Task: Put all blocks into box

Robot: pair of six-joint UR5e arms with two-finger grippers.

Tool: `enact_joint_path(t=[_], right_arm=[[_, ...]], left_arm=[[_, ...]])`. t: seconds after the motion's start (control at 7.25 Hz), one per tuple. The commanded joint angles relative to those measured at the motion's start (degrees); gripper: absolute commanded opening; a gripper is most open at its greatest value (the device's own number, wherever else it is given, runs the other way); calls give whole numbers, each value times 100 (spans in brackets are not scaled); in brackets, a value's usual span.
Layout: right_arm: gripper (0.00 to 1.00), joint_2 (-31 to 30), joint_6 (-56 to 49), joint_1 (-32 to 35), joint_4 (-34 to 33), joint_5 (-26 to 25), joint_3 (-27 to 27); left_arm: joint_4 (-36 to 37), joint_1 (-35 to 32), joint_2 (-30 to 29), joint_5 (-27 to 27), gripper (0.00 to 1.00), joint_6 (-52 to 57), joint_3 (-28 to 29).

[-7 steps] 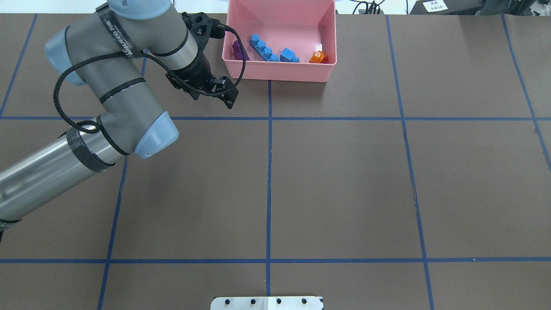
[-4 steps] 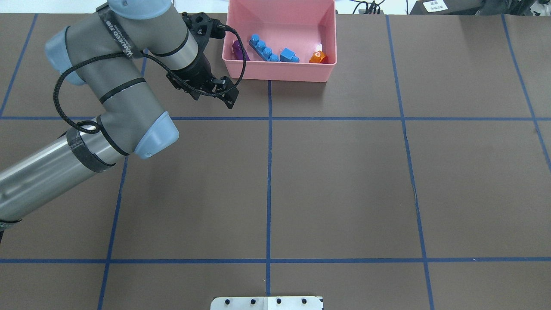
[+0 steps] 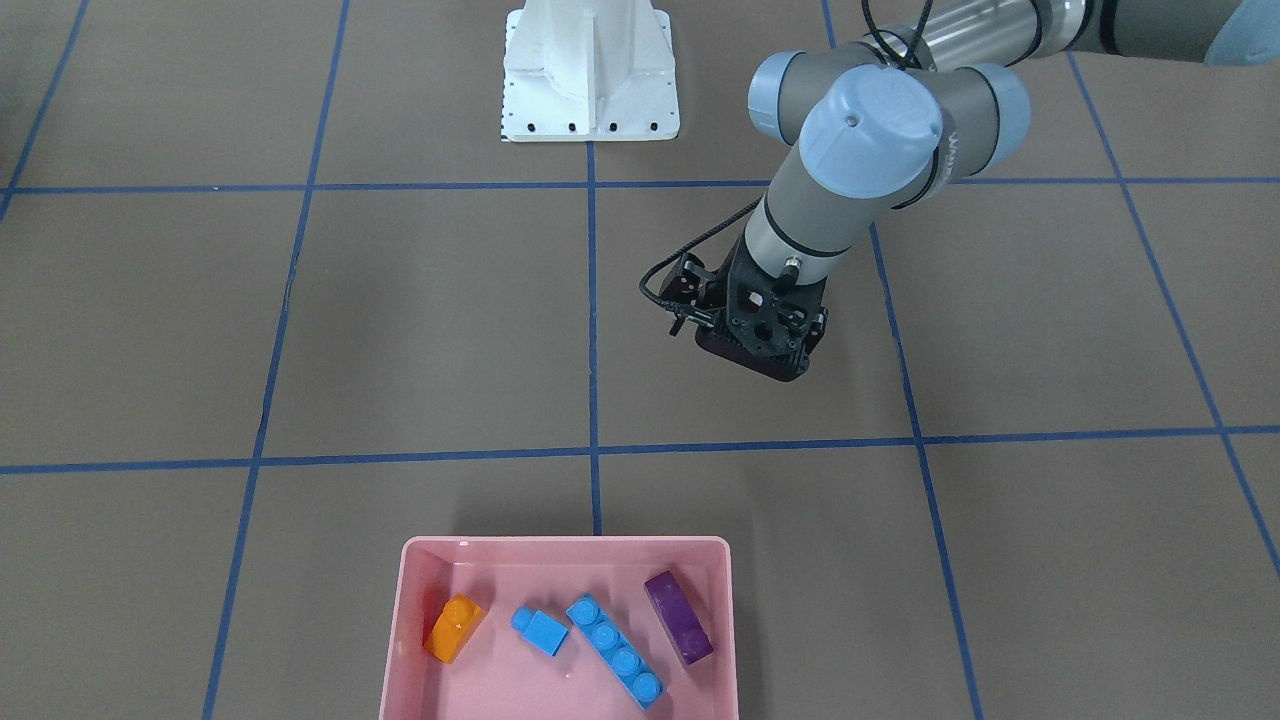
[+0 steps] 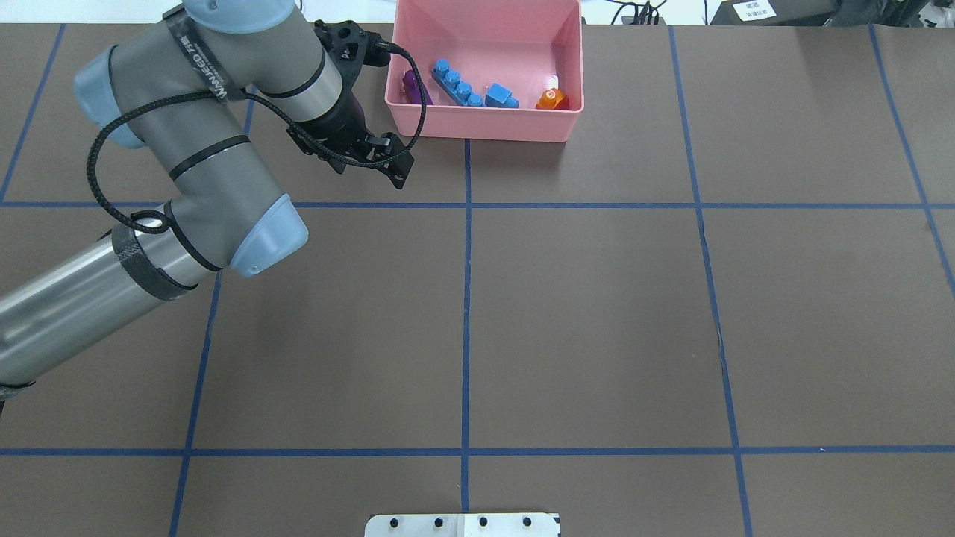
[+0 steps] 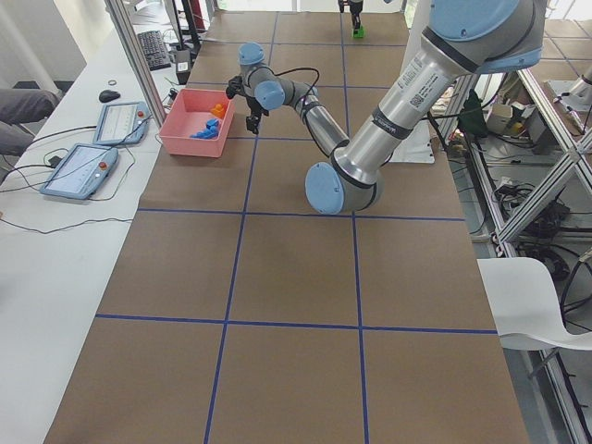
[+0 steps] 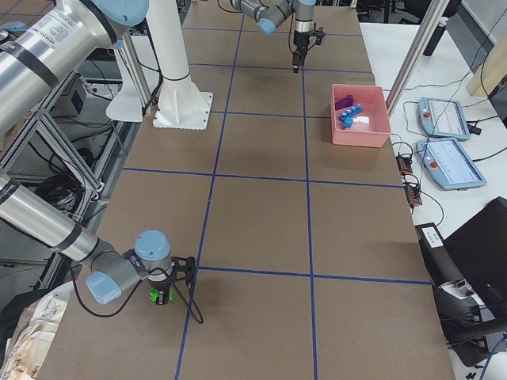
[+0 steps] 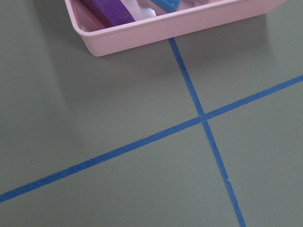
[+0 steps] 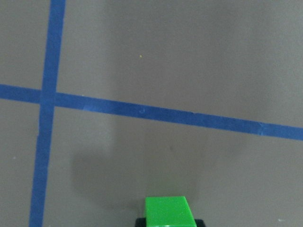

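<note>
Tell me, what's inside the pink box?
Four toy bricks lie in the pink box: an orange brick, a small blue brick, a long blue brick and a purple brick. Nothing covers them; only the bit of box under each brick is hidden.

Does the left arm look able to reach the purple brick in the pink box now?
Probably yes: the left gripper hovers beside the open box, and the purple brick lies uncovered at its near end.

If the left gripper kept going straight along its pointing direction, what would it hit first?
Likely the table, just short of the pink box and near the blue tape cross; depth is uncertain.
</note>
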Motion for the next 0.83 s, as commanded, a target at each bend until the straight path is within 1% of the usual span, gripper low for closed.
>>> enact_joint_path(t=[0.0,0.14,0.28,0.41,0.55,0.69], right_arm=[[0,-16,-16,548,700,-32,138],[0,1,-8,823,624,334,522],[0,132,-8,1226,493,999,613],[0,534,-8,1665,22,1354,823],[0,894,-8,1878,-809,1531,1251],[0,1246,-17,2045,-1679,1646,1708]], left_arm=[[24,-38,382,-1,100,61,-343],[251,-100,706,-1,100,410,-667],[923,-179,988,-1,100,1022,-1079],[1687,-353,1077,-1,100,1655,-1344],[1912,-494,1426,34,100,2105,-1556],[1888,-748,1908,52,100,2144,-1776]])
